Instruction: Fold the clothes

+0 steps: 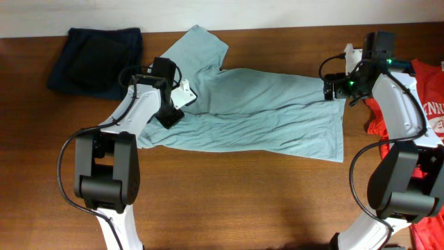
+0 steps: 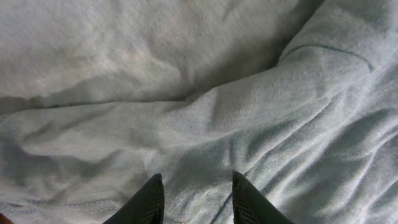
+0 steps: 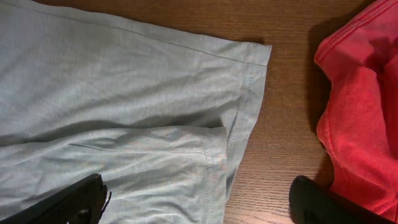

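Observation:
The pale grey-teal T-shirt lies spread sideways across the table, sleeve toward the back left, hem toward the right. My left gripper is down on its left part near the sleeve. In the left wrist view its fingers stand partly apart over wrinkled teal cloth, with nothing pinched between them. My right gripper is at the shirt's far right hem corner. It is wide open, one finger over the hem, the other over bare wood beside the red T-shirt.
A dark navy garment lies folded at the back left corner. The red T-shirt with white lettering lies crumpled at the right edge, under my right arm. Brown wooden table shows in front of the shirt.

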